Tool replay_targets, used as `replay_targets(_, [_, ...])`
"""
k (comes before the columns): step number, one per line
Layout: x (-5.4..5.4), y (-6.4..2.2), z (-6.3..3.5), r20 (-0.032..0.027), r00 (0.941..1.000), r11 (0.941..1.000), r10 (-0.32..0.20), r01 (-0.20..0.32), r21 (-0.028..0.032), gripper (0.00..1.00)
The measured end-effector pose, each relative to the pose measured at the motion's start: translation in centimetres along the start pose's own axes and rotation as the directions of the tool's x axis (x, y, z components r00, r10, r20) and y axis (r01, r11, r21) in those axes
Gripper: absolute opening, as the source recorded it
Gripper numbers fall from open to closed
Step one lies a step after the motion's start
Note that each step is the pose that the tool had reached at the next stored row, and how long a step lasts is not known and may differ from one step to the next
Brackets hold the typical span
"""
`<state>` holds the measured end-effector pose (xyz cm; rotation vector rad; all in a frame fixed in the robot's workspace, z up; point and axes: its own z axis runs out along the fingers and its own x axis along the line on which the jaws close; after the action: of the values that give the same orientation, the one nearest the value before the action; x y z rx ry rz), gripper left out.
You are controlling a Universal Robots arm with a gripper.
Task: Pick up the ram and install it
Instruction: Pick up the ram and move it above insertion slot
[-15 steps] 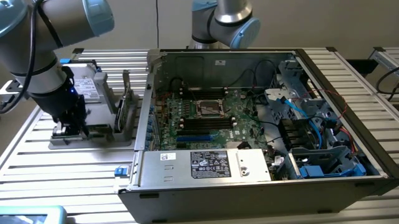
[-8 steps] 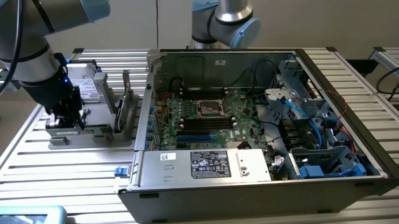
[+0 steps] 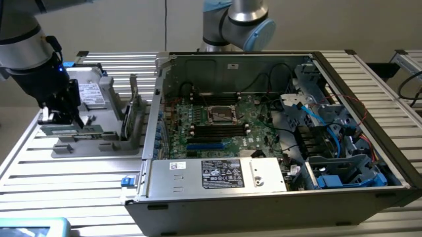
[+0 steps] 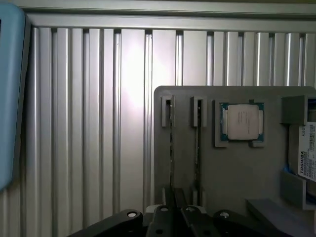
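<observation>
The ram (image 3: pixel 72 131) is a thin green stick held above the grey holder tray (image 3: pixel 99 148) at the exterior view's left. In the wrist view it is seen edge-on (image 4: pixel 171 143), held above one of the tray's two narrow slots. My gripper (image 3: pixel 63 121) is above the tray right over it. The black fingers (image 4: pixel 167 210) stand close together, and the gripper (image 4: pixel 174 195) is shut on the ram's middle. The ram has been lifted out of its slot. The open computer case (image 3: pixel 369 143) shows the motherboard's black memory slots (image 3: pixel 218 129) beside the processor socket.
A second thin stick (image 4: pixel 198 143) stands in the neighbouring slot. A processor chip (image 4: pixel 242 122) and a labelled drive (image 4: pixel 308 148) also lie on the tray. A taller green expansion card (image 3: pixel 135 118) stands between tray and case. A second arm (image 3: pixel 237 24) sits behind the case.
</observation>
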<state>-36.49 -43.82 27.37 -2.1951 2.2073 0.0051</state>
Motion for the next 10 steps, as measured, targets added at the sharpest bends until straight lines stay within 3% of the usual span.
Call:
replay_targets(5, [0.0, -0.92, -2.25, 0.001, 1.0, 1.0, 0.0, 0.0, 0.0001, 0.12])
replay_targets(10, [0.3, -2.59, -4.51, 0.011, 0.9999, 1.0, 0.0, 0.0, 0.0, 0.12])
